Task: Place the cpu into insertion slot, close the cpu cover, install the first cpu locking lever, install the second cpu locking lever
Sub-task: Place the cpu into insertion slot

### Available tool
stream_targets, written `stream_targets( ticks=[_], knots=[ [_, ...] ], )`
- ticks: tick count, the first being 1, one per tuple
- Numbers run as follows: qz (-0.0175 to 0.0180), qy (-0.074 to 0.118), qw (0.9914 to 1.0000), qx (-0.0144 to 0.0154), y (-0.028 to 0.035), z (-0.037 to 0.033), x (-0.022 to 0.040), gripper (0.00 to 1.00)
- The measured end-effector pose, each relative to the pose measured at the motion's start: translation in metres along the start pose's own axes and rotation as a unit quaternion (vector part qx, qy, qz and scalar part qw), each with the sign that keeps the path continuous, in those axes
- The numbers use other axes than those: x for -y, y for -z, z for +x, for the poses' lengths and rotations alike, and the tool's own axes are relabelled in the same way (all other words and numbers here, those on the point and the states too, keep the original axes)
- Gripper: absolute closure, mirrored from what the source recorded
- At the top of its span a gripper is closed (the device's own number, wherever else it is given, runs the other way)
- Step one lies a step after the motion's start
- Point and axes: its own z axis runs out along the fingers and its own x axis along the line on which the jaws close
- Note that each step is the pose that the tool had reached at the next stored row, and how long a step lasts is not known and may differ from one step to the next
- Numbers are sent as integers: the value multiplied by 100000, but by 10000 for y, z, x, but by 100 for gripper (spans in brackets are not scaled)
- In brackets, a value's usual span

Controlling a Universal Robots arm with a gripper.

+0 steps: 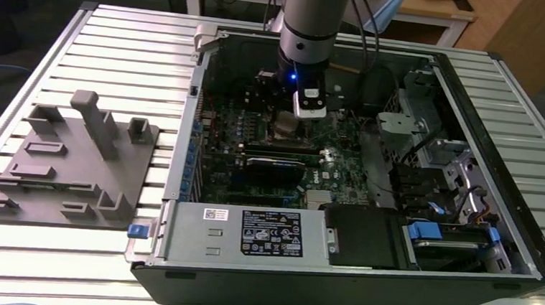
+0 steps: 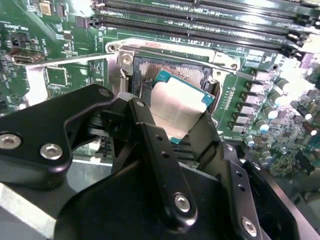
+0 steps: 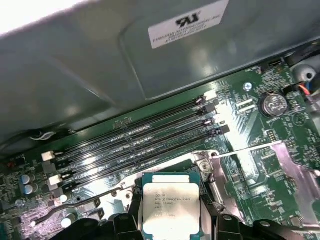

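My gripper (image 2: 175, 114) is shut on the cpu (image 2: 176, 106), a flat square chip with a silver-grey top, one black finger (image 2: 145, 117) on each side. The cpu (image 3: 170, 205) hangs tilted just over the insertion slot (image 2: 172, 70), whose silvery rim (image 3: 202, 165) frames a dark centre. I cannot tell whether they touch. The cpu cover (image 3: 295, 167) is swung open beside the slot, also seen in the second wrist view as a silvery plate (image 2: 32, 85). Thin wire locking levers (image 3: 250, 148) (image 3: 75, 205) stand free on both sides. In the exterior view my gripper (image 1: 292, 118) is deep inside the open computer case.
Long black memory slots (image 3: 135, 140) run right beside the socket. The case walls (image 1: 191, 118) close in the board. A black expansion card (image 1: 276, 168) and drive bays (image 1: 439, 236) lie nearer the case front. A grey fixture (image 1: 70, 160) sits on the table at the exterior view's left.
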Motion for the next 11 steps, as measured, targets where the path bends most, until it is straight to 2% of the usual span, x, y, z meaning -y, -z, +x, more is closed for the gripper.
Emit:
stream_targets(
  ticks=[3,5,9,11],
  knots=[
    [-16,-611,99998,59,32,0,-3,46],
    [-57,-1878,99982,172,31,1,-3,46],
    [-107,-5417,99852,487,31,1,-3,46],
    [-118,-6059,99815,540,31,0,-3,46]
  ],
)
